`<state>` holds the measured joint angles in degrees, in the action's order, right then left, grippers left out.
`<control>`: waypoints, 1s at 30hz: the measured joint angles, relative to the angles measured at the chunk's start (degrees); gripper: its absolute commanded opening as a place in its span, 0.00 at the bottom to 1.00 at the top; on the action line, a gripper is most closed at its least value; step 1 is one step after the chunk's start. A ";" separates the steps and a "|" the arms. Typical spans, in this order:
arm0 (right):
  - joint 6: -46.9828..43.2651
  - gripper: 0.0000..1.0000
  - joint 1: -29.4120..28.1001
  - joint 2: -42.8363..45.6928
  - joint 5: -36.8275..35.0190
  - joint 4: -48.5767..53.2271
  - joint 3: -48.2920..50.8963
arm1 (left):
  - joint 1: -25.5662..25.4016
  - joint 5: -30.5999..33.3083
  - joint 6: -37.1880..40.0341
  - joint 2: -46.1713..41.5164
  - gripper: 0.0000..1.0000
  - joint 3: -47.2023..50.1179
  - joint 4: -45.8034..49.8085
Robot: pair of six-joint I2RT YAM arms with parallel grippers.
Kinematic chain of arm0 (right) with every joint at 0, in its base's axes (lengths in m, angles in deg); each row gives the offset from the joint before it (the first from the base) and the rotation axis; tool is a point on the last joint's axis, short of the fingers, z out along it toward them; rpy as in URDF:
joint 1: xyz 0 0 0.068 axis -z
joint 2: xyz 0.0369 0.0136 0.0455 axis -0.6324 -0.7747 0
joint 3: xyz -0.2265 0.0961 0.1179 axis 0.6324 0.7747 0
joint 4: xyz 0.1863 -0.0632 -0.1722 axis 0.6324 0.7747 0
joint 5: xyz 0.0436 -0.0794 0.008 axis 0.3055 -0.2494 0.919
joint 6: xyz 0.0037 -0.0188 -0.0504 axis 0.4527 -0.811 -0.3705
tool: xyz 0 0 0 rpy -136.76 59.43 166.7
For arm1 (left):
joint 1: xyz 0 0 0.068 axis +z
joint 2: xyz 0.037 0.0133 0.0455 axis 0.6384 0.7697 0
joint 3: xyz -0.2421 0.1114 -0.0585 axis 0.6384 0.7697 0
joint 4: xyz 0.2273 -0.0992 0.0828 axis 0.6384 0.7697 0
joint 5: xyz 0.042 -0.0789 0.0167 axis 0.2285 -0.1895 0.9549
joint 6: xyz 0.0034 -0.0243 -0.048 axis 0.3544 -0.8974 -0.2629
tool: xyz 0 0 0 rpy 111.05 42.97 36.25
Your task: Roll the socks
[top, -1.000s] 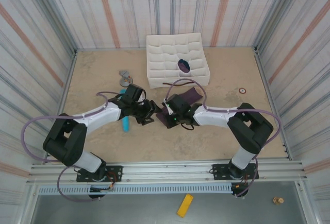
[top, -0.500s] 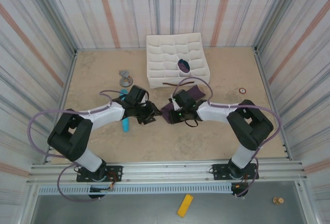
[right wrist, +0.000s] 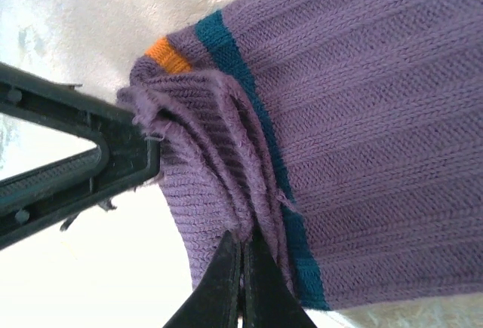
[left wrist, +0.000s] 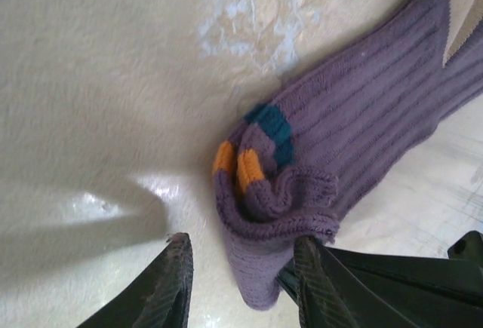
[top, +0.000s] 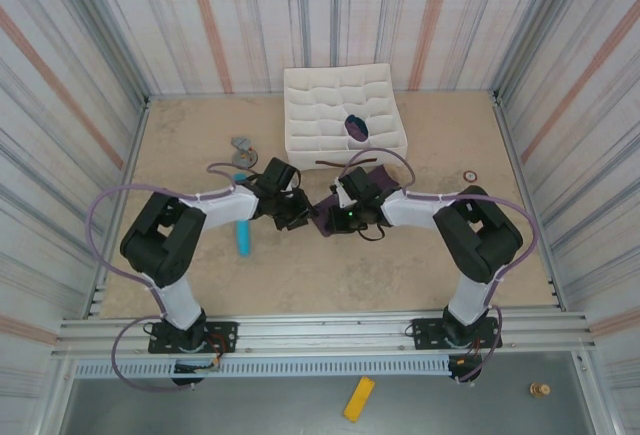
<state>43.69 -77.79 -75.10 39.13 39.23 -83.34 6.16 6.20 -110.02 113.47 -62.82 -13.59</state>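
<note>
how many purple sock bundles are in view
2: one dark roll in the white organizer; one half-rolled bundle pinched by the right gripper. It may hold more than one sock.

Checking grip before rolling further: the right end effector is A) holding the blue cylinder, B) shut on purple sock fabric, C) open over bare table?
B: in the right wrist view the right end effector is closed, pinching a fold of the purple sock.

the tan table [top: 400, 265] has a white box [top: 320, 105] with little pockets at the back. purple socks [left wrist: 362, 147] lie bunched up in the middle. a light blue tube [top: 243, 239] lies to their left. a small gray thing [top: 243, 149] sits behind it, and a tiny ring [top: 470, 176] on the right.
</note>
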 measured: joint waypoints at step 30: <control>-7.80 0.61 -4.94 11.82 -10.49 2.99 4.37 | -1.49 4.24 -1.20 3.04 0.00 -6.93 10.45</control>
<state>35.88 -82.73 -63.28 28.64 42.22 -78.97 4.67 10.44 -111.22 116.51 -69.74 -3.15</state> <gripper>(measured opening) 0.560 0.098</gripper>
